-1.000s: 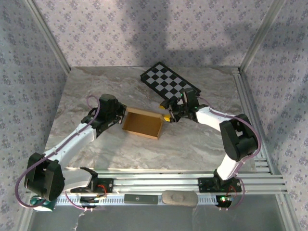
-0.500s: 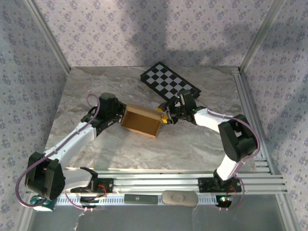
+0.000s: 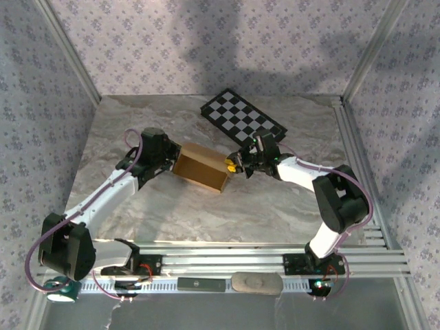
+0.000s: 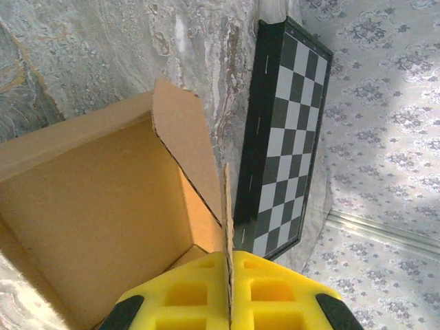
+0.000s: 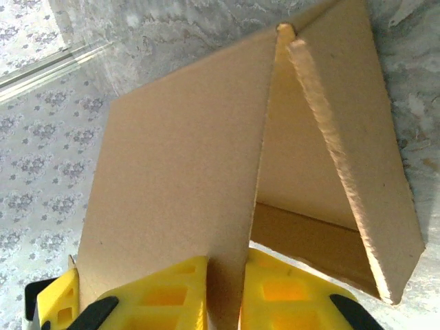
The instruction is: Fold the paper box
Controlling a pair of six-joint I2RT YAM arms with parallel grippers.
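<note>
Now left fingers (image 4: 271, 271) and right fingers (image 5: 289, 271) are at opposite ends of the paper box's raised lid panel; tucking flaps inward seems next.

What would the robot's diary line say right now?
left claw: shut on raised lid panel | right claw: closing on its opposite end | box: top open

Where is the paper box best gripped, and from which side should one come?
Grip an end of the thin raised lid panel of the paper box, one finger inside and one outside, coming in from that end. The walls are thin sheets that fit between jaws; the whole body looks too wide. The left gripper and right gripper pinch opposite ends this way.
</note>
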